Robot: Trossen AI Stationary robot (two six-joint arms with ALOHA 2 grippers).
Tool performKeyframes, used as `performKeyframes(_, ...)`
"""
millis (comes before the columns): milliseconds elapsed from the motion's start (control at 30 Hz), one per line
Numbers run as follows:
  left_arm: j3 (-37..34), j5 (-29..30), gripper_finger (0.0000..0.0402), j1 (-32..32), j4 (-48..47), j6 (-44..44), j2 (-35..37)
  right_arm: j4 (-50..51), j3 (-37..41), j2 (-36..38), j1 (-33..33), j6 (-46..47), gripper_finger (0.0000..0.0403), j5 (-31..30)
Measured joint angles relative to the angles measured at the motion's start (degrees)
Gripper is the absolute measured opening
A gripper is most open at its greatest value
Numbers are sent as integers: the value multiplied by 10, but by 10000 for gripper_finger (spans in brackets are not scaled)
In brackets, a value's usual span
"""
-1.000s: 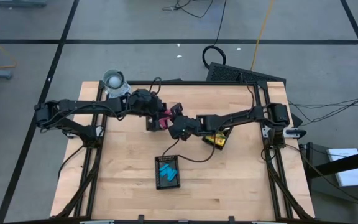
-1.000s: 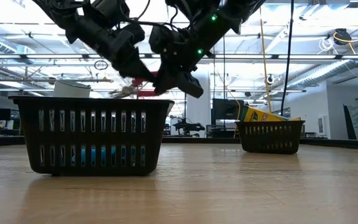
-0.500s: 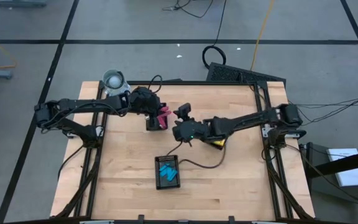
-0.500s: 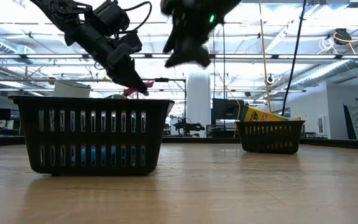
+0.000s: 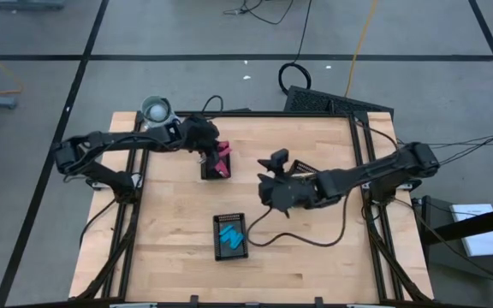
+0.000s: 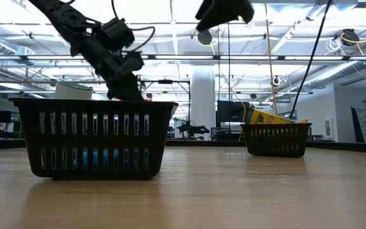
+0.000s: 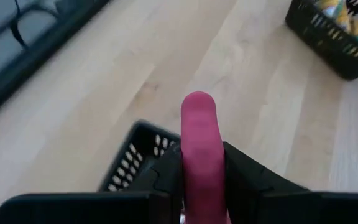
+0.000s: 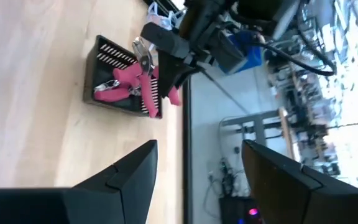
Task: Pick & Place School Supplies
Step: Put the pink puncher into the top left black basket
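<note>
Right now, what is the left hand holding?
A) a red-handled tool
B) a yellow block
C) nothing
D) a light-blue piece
A: the left wrist view shows a red-handled tool pinched between the left hand's fingers, and the high view puts that hand over the tray of red tools, while the right hand is open and empty.

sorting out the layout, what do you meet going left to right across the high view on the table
grey-white round cup → left hand, shut on a red-handled tool, over the black tray of red-handled tools → black tray of light-blue pieces → right hand, open and empty
</note>
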State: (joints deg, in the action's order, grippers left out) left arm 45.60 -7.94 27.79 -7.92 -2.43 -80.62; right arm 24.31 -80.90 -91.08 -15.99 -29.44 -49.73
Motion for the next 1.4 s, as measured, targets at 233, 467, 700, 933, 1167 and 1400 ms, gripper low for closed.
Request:
performKeyframes(233, 1, -16, 81, 6, 26, -28, -43, 98, 0, 16, -28, 111, 224, 2)
performKeyframes(467, 2, -40, 81, 31, 28, -47, -54, 144, 0, 15, -45, 167, 224, 1)
performKeyframes(700, -2, -35, 81, 40, 25, -54, -31, 142, 0, 15, -52, 173, 224, 0)
performKeyframes(933, -1, -42, 81, 30, 94, -75, 52, 146, 0, 15, -51, 173, 224, 1)
performKeyframes(1167, -19, -36, 81, 27, 180, -141, 74, 156, 0, 15, -53, 191, 224, 2)
performKeyframes(1400, -168, -25, 81, 34, 432, -281, 74, 189, 0, 15, -71, 224, 224, 2)
